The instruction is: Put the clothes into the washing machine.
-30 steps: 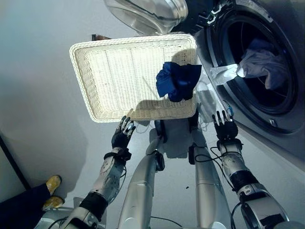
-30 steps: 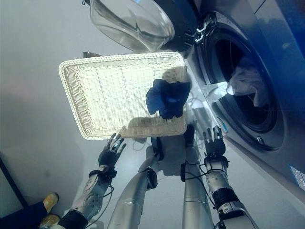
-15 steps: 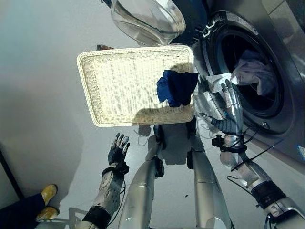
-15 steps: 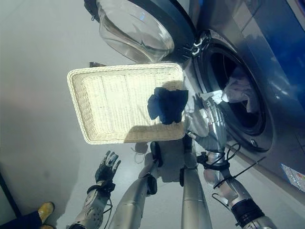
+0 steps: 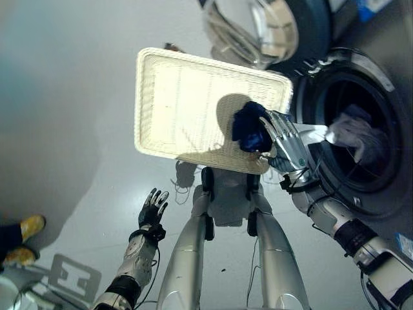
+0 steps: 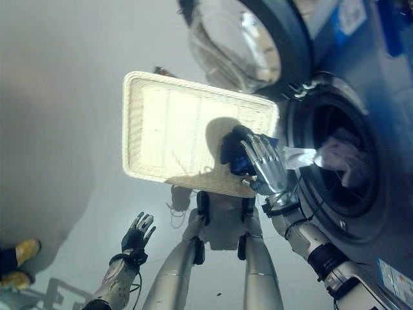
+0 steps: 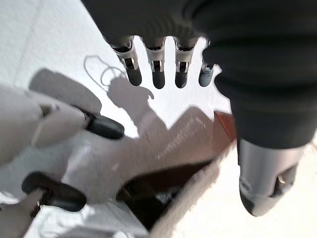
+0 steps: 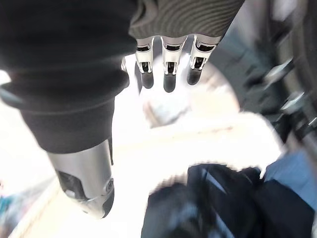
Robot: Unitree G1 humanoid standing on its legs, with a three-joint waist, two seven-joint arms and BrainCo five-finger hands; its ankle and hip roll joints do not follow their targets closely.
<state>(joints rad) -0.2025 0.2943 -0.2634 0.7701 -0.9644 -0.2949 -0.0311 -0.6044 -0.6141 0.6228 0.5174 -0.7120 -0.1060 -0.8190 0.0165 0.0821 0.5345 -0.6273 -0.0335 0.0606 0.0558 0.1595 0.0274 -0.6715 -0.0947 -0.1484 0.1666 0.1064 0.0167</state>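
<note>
Where grey floor [image 5: 71,97] spreads, wicker basket [image 5: 174,97] beside washing machine [image 5: 361,129].

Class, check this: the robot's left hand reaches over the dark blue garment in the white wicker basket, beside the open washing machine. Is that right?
No, it is the right hand that reaches over the dark blue garment in the white wicker basket, as the left eye view shows. The left hand hangs open low above the floor.

Right hand [image 5: 284,143] covers pt of dark blue cloth [image 5: 248,129].
</note>
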